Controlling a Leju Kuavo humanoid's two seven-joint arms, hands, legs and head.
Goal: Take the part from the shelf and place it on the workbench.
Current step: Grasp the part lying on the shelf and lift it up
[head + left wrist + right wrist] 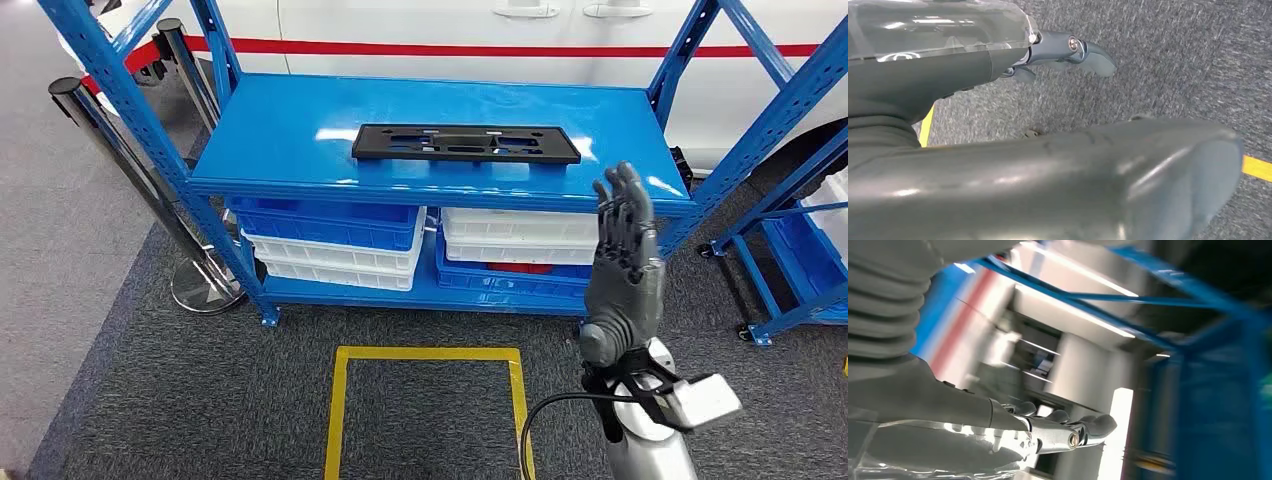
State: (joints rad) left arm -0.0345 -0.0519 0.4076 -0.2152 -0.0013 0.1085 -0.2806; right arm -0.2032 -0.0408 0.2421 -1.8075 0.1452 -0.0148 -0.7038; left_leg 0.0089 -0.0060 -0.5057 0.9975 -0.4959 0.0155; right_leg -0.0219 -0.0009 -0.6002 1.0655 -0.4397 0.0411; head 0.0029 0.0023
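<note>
A flat black rectangular part [465, 143] with cut-out slots lies on the top board of the blue shelf [300, 130], toward its middle and right. My right hand [625, 250] is raised in front of the shelf's right end, fingers straight and apart, holding nothing, lower than and to the right of the part. In the right wrist view the right hand [998, 427] has extended fingers against blurred blue shelf beams. My left hand [1068, 50] hangs over grey carpet with nothing in it.
Blue and white bins [340, 240] fill the shelf's lower level. A yellow taped square [430, 400] marks the carpet in front. Chrome barrier posts [195, 280] stand left of the shelf, another blue rack [800, 250] at the right, and a white vehicle [450, 30] behind.
</note>
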